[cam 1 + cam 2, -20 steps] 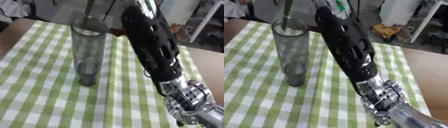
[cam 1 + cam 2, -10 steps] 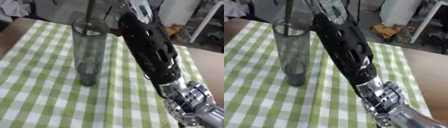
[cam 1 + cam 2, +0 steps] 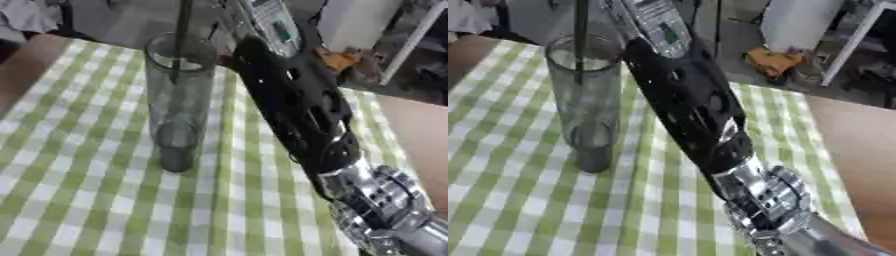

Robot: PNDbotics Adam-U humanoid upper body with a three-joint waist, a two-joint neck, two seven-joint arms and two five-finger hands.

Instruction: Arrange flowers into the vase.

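Observation:
A tall clear glass vase (image 3: 179,110) stands upright on the green and white checked cloth (image 3: 79,200). A dark flower stem (image 3: 184,30) comes straight down from the top edge, and its lower end is inside the vase's mouth. No bloom shows. My right arm (image 3: 297,110) rises from the lower right, just right of the vase. My right hand (image 3: 271,25) is only a grey piece with a green mark at the top edge, beside the stem. Its hold on the stem is out of frame. My left hand shows in neither view.
Bare brown tabletop (image 3: 424,135) lies right of the cloth and at the far left corner. Beyond the table's far edge are a white cabinet (image 3: 798,25) and an orange object (image 3: 772,60) on the floor. The cloth left of and in front of the vase is open.
The stem has come down from above the rim into the vase's mouth. My right arm has shifted with it, and the vase has stayed put.

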